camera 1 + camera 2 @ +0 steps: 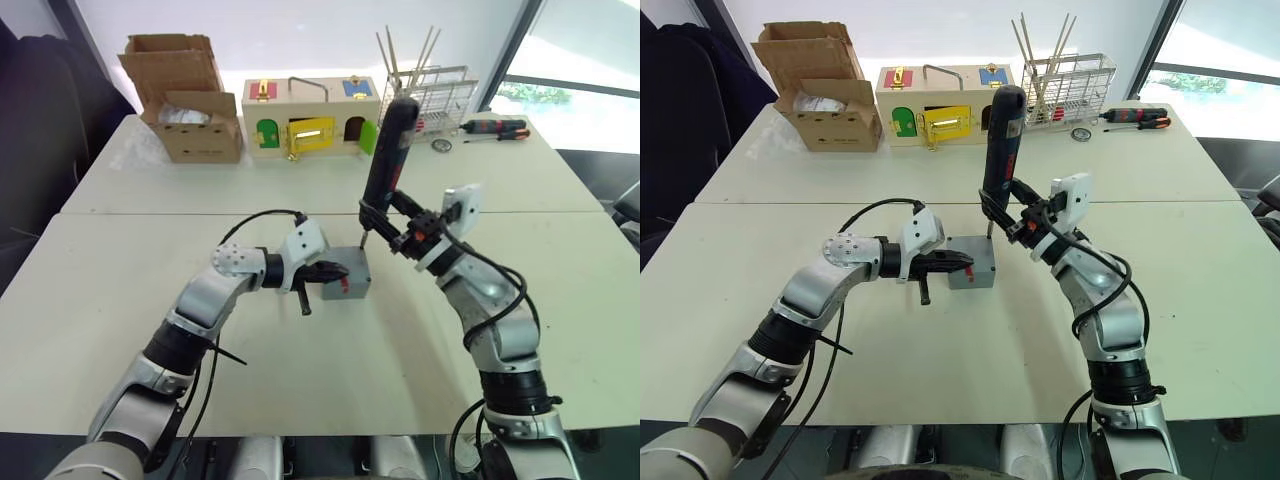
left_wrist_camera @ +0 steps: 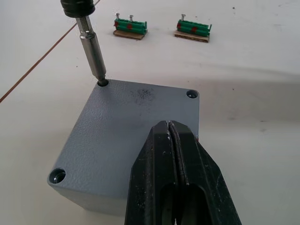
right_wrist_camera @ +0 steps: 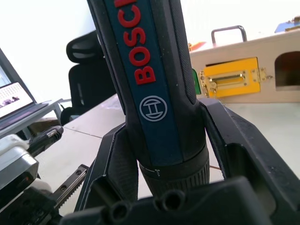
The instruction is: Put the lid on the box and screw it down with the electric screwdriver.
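The grey box (image 1: 350, 286) stands mid-table with the lid (image 2: 123, 136) lying flat on top of it; screw holes show in the lid's corners. My left gripper (image 2: 168, 124) is shut, its black fingers together, and rests over the lid's near edge (image 1: 333, 270). My right gripper (image 1: 396, 228) is shut on the electric screwdriver (image 1: 390, 150), a black tool with red lettering held nearly upright. The tool's metal bit (image 2: 93, 54) sits in the lid's far corner hole (image 2: 102, 83).
At the back of the table are a cardboard box (image 1: 190, 110), a wooden latch box (image 1: 310, 122), a wire rack (image 1: 437, 95) and hand screwdrivers (image 1: 495, 127). Two small green parts (image 2: 130, 26) lie to the right of the grey box. A black cable (image 1: 262, 215) loops over my left arm.
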`<state>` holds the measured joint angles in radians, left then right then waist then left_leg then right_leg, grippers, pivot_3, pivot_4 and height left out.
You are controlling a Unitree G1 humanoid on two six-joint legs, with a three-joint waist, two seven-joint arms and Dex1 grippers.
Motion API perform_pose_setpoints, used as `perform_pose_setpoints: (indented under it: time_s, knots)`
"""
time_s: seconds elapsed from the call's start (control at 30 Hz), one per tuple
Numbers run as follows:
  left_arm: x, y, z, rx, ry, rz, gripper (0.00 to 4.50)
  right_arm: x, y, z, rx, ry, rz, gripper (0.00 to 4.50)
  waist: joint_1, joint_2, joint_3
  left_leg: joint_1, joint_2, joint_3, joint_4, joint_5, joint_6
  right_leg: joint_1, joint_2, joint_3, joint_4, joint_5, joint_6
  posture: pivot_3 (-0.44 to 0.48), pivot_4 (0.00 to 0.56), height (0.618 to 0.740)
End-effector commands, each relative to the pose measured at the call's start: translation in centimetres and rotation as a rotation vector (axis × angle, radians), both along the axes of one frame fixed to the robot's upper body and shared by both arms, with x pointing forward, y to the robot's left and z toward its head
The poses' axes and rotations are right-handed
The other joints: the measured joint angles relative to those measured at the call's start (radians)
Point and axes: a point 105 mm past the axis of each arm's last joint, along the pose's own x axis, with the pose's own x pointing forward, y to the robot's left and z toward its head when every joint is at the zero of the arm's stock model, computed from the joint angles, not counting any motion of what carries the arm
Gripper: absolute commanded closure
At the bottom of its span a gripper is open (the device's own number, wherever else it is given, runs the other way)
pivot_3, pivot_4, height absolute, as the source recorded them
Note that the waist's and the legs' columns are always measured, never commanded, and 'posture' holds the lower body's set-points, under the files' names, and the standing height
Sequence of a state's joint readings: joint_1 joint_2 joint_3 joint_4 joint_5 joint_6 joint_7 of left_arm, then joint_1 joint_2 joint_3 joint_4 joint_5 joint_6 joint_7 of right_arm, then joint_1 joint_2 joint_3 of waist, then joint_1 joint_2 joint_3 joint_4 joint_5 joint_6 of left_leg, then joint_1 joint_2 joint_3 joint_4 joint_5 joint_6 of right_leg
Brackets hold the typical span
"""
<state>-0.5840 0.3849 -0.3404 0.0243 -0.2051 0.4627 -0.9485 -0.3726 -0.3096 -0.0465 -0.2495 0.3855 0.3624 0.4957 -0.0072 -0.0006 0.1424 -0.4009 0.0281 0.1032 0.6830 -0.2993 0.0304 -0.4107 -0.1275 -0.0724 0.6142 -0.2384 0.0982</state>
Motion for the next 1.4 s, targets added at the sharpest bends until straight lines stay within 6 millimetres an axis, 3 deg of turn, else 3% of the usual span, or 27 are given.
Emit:
perform_pose_setpoints:
  time_s: [0.03, 0.23, 0.4, 0.5, 0.6, 0.73, 0.87, 1.03, 1.4]
  knots:
    - [-0.1, 0.4, -2.8, 0.064, 0.075, 0.036, 4.5, -1.5, -1.0, 5.3, 0.037, -0.127, 0.004, 2.62, -0.001, 0.0, 0.0, -0.002, -0.001, 0.0, 0.0, 0.0, 0.0, -0.002, -0.001, 0.0, 0.0, 0.0, 0.0, 0.0, 0.15, 0.728]
    - [0.0, 0.0, -2.6, 0.029, 0.07, 0.042, 4.5, -2.5, -3.5, 10.3, 0.116, -0.124, -0.013, 2.62, -0.001, 0.002, 0.002, -0.008, -0.003, 0.0, 0.001, 0.0, 0.001, -0.007, -0.002, -0.002, 0.001, 0.001, 0.0, 0.0, 0.15, 0.728]
    - [-0.6, -0.8, 1.1, -0.108, 0.03, 0.001, 4.5, -2.4, -9.8, 13.5, 0.202, 0.011, -0.181, 2.62, 0.009, 0.002, 0.004, -0.008, -0.003, -0.001, 0.001, 0.001, 0.001, -0.007, -0.002, -0.004, 0.001, 0.001, 0.0, 0.0, 0.15, 0.728]
    - [-2.4, -1.0, 3.6, -0.136, -0.02, -0.091, 4.5, -3.1, -14.3, 13.6, 0.139, 0.21, -0.284, 2.62, 0.019, 0.002, 0.011, -0.012, -0.004, 0.0, 0.001, 0.0, 0.001, -0.011, -0.003, -0.004, 0.0, 0.001, 0.0, 0.0, 0.15, 0.728]
    - [-4.7, -1.1, 4.8, -0.124, -0.047, -0.186, 4.5, -4.2, -19.1, 11.4, 0.001, 0.434, -0.471, 2.62, 0.022, 0.004, 0.012, -0.023, -0.004, -0.001, 0.001, 0.001, 0.001, -0.019, -0.003, -0.007, 0.0, 0.002, 0.002, 0.0, 0.15, 0.728]
    - [-7.7, -1.3, 5.1, -0.096, -0.057, -0.284, 4.5, -6.8, -23.1, 6.3, -0.083, 0.807, -0.575, 2.62, 0.017, 0.006, 0.013, -0.024, -0.005, 0.001, 0.001, 0.002, 0.0, -0.02, 0.0, -0.008, -0.002, 0.003, 0.005, 0.0, 0.15, 0.728]
    - [-9.8, -1.6, 5.0, -0.096, -0.034, -0.34, 4.5, -8.5, -24.9, 2.7, -0.107, 1.024, -0.586, 2.62, 0.016, 0.007, 0.015, -0.024, -0.005, 0.002, 0.002, -0.001, 0.004, -0.02, 0.0, -0.008, -0.002, 0.003, 0.005, 0.0, 0.15, 0.728]
    - [-11.8, -1.7, 3.7, -0.044, 0.005, -0.389, 4.5, -8.6, -26.8, -1.5, 0.021, 1.222, -0.63, 2.62, 0.014, 0.012, 0.017, -0.022, -0.003, 0.0, 0.006, 0.003, 0.003, -0.019, 0.003, -0.007, -0.001, 0.004, 0.002, 0.0, 0.15, 0.728]
    - [-11.5, -1.2, 1.8, -0.015, 0.065, -0.293, 4.5, -6.5, -27.4, -5.6, 0.009, 1.31, -0.64, 2.62, 0.022, 0.014, 0.017, -0.025, -0.002, -0.001, 0.009, 0.003, 0.002, -0.019, 0.007, -0.006, -0.001, 0.006, 0.005, 0.0, 0.15, 0.728]
